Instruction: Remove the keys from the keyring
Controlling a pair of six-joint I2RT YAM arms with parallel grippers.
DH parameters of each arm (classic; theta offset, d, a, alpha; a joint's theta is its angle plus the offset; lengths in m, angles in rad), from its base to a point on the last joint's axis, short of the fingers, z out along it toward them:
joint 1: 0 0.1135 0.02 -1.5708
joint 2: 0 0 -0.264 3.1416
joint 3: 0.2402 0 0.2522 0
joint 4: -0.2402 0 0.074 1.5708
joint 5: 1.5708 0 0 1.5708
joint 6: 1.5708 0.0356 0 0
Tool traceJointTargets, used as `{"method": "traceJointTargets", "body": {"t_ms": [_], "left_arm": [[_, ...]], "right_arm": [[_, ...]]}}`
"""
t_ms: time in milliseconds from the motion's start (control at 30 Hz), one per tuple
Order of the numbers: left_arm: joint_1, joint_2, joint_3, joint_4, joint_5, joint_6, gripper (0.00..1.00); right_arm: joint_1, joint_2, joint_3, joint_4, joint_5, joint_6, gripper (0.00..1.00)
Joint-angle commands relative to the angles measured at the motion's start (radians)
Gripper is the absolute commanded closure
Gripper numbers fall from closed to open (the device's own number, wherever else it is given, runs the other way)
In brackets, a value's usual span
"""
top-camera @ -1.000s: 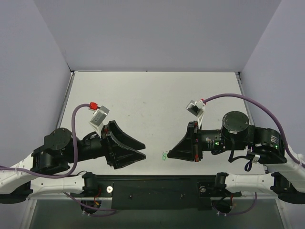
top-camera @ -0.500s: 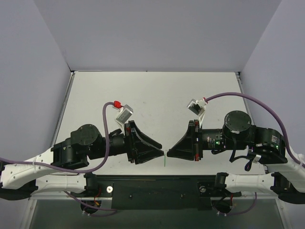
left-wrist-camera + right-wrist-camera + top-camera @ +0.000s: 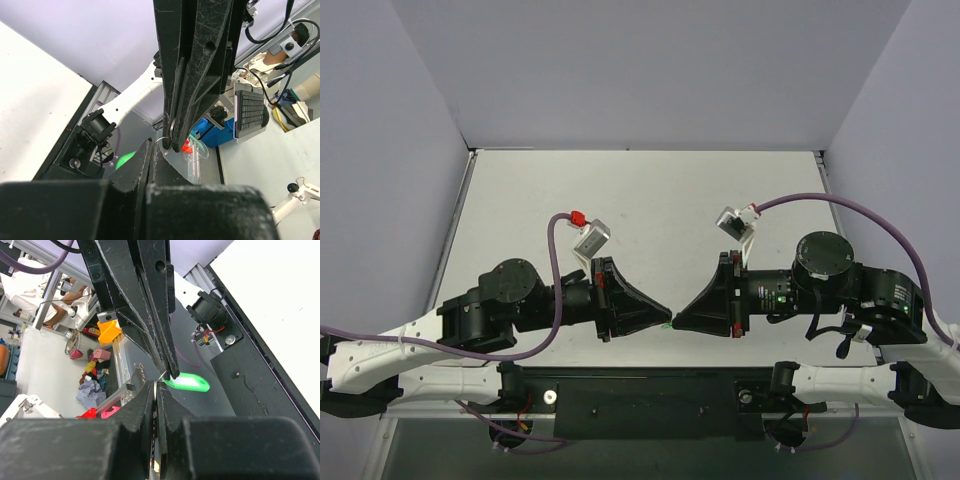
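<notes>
Above the table's near edge my two grippers meet tip to tip. The right gripper [image 3: 675, 325] [image 3: 155, 384] is shut, with a thin silver strip, apparently the key [image 3: 155, 415], edge-on between its jaws. The left gripper [image 3: 669, 322] [image 3: 151, 146] is shut too. In the right wrist view its tips pinch at the end of the green keyring [image 3: 190, 383], where a fine wire ring joins it. In the left wrist view that silver ring [image 3: 163, 144] sits at the right gripper's tips, and the green keyring [image 3: 125, 160] is a blur beside my left finger.
The white table [image 3: 640, 200] stretches behind the arms, walled at the back and both sides. The black base rail [image 3: 650, 395] runs just below the meeting point. A purple cable [image 3: 820, 205] loops over the right arm.
The left arm has swung right until its tips reach the right gripper, and its jaws have gone from open to shut. The right gripper has stayed put and shut.
</notes>
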Motion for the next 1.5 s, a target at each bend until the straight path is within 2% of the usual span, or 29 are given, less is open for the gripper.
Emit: {"method": "traceJointTargets", "body": {"t_ms": [0,33,67,133,167,533,700,867,1033,1267,1467], "left_arm": [[-0.005,-0.002,0.036,0.055,0.006,0.007,1.0],[-0.004,-0.005,0.034,0.054,0.001,0.004,1.0],[-0.005,-0.008,0.037,0.045,-0.011,0.004,1.0],[-0.005,-0.018,0.039,0.034,-0.022,0.004,1.0],[-0.005,-0.021,0.043,0.029,-0.022,0.004,1.0],[-0.005,-0.022,0.043,0.022,-0.029,0.002,1.0],[-0.005,-0.039,0.031,-0.02,-0.08,0.001,1.0],[0.0,-0.034,0.028,-0.208,-0.221,-0.03,1.0],[0.039,-0.001,-0.003,-0.308,-0.283,-0.061,1.0],[0.225,-0.007,-0.085,-0.379,-0.188,-0.088,1.0],[0.426,-0.016,-0.17,-0.353,-0.056,-0.07,1.0]], "right_arm": [[-0.005,-0.01,0.011,0.088,-0.034,0.012,0.98],[-0.005,-0.016,0.011,0.087,-0.028,0.013,0.93],[-0.005,-0.019,0.011,0.087,-0.023,0.013,0.81],[-0.005,-0.028,0.011,0.088,-0.011,0.01,0.67],[-0.006,-0.036,0.011,0.088,-0.008,0.01,0.66],[-0.005,-0.045,-0.006,0.101,0.006,0.018,0.66],[-0.005,-0.054,-0.023,0.085,0.077,0.019,0.66],[-0.005,-0.044,-0.061,-0.081,0.365,0.039,0.66],[-0.003,-0.007,-0.204,-0.197,0.496,0.136,0.68],[0.113,0.047,-0.407,-0.246,0.595,0.294,0.64],[0.261,0.183,-0.505,-0.215,0.637,0.309,0.6]]}}
